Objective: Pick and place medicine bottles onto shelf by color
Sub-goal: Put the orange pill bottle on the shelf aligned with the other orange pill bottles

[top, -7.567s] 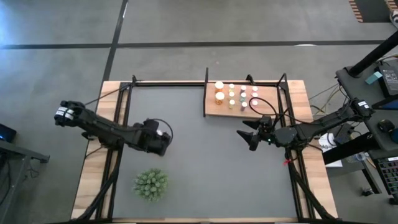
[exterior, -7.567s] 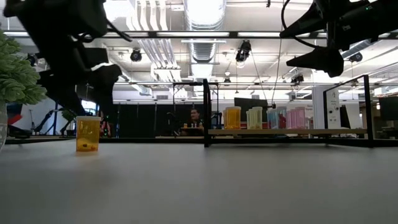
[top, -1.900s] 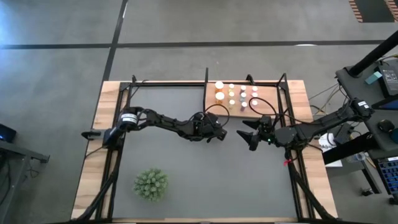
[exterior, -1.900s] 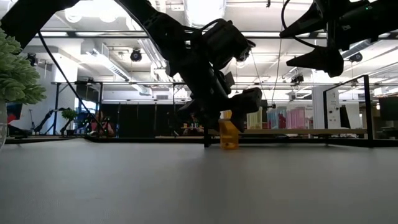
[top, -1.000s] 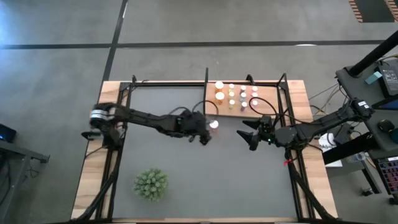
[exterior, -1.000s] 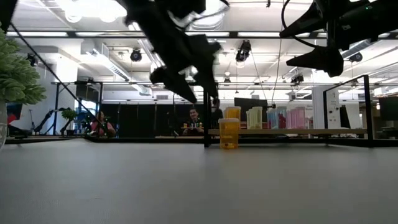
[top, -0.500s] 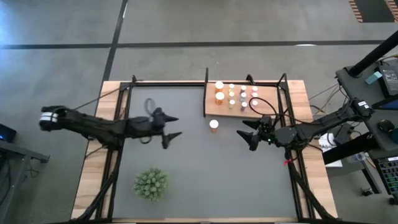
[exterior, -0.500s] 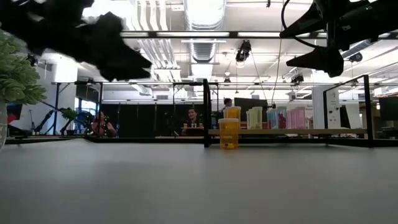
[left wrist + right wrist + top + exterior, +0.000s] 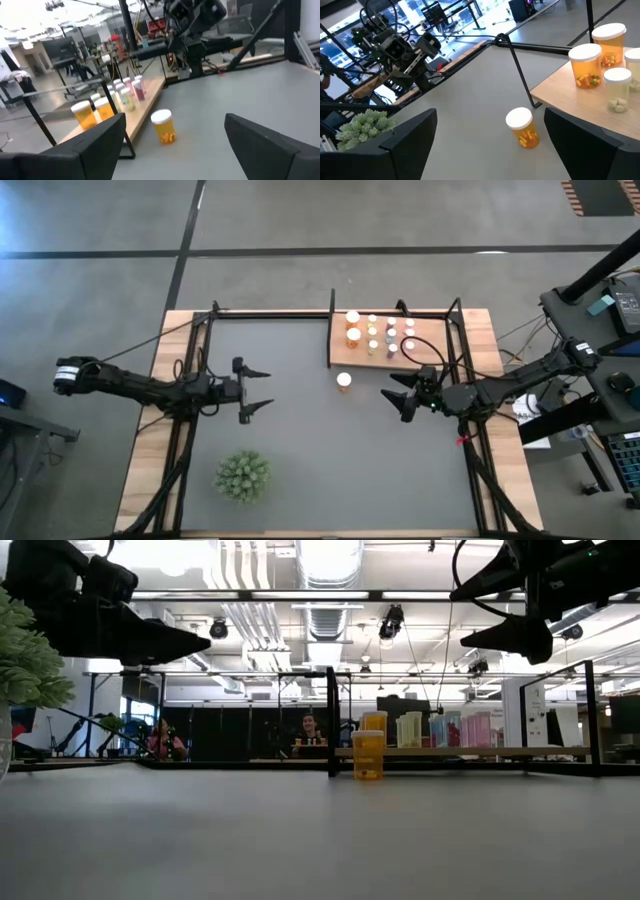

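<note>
While the orange bottle (image 9: 344, 381) stands beside the shelf (image 9: 436, 356), the left end effector (image 9: 262, 389) has withdrawn, fingers spread

left pincer (image 9: 256, 388) open, raised | right pincer (image 9: 393, 399) open, raised

You get no readable text, label, brand, number or sign in any view. The medicine bottles (image 9: 591, 65) on the shelf (image 9: 580, 107) show plain white caps and clear coloured bodies, no print you can make out. The orange bottle (image 9: 522, 128) standing alone on the mat, near the shelf, shows no lettering either. A white panel (image 9: 533, 700) far right in the low view carries dark marks, too small to read.
</note>
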Robot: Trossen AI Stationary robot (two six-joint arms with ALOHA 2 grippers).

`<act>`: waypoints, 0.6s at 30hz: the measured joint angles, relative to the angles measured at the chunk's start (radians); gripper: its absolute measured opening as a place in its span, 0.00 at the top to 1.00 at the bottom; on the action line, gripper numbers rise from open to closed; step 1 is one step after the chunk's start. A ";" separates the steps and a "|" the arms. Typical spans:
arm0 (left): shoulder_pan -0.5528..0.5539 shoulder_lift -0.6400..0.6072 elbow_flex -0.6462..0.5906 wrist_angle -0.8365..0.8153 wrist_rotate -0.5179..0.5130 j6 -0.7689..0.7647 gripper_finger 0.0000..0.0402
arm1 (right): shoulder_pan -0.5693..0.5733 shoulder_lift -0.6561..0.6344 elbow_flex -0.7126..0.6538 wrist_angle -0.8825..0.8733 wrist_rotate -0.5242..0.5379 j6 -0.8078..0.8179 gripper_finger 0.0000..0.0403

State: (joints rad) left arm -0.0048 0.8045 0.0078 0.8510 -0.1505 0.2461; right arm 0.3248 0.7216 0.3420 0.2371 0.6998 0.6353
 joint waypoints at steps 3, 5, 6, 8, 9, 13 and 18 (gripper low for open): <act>0.000 0.007 0.001 0.000 0.000 -0.002 0.20 | 0.000 0.000 0.000 0.000 0.000 0.000 0.11; 0.000 0.017 0.001 0.000 -0.001 -0.002 0.20 | 0.000 0.000 0.000 0.000 0.000 0.000 0.11; 0.000 0.022 0.002 -0.004 -0.005 -0.002 0.20 | 0.000 0.000 0.000 0.000 0.000 0.000 0.11; 0.000 0.038 0.002 0.004 -0.009 -0.003 0.20 | 0.000 0.000 0.000 0.000 0.000 0.000 0.11; 0.000 0.047 0.002 0.001 -0.009 -0.003 0.20 | 0.000 0.000 0.000 0.000 0.000 0.000 0.11; 0.000 0.086 0.002 -0.001 -0.009 -0.003 0.20 | 0.000 0.000 0.000 0.000 0.000 0.000 0.11; 0.000 0.146 0.002 -0.001 -0.010 -0.003 0.20 | 0.000 0.000 0.000 0.000 0.000 0.000 0.11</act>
State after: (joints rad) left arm -0.0044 0.9505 0.0093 0.8497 -0.1600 0.2432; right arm 0.3248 0.7216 0.3420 0.2371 0.6998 0.6353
